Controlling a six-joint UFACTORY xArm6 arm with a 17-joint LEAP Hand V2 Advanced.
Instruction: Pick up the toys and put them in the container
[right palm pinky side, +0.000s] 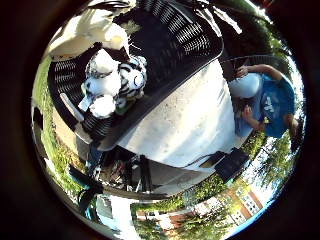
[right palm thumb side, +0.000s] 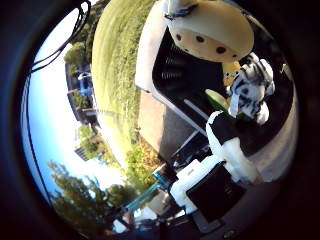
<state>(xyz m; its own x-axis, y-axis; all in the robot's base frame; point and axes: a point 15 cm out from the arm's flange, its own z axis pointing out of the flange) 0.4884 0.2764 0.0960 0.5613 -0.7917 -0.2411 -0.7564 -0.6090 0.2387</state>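
A black slatted basket (right palm pinky side: 175, 30) stands on a white table (right palm pinky side: 195, 125). Inside it lies a white plush toy with black stripes (right palm pinky side: 115, 82). A pale yellow part of my hand with dark round holes shows above one end of the basket, close to the palm. A small green and yellow toy (right palm thumb side: 220, 97) shows beside the striped toy, partly hidden. My right hand (right palm thumb side: 220, 160) hovers above the basket. One white and black finger (right palm thumb side: 220, 132) reaches out straight towards the striped toy without touching it, and nothing is held.
The table stands outdoors, with a lawn (right palm thumb side: 115, 75) on one side and paving (right palm thumb side: 160, 125) below its edge. A black box-like object (right palm pinky side: 232, 162) sits by the table's far corner. Trees and buildings lie further off.
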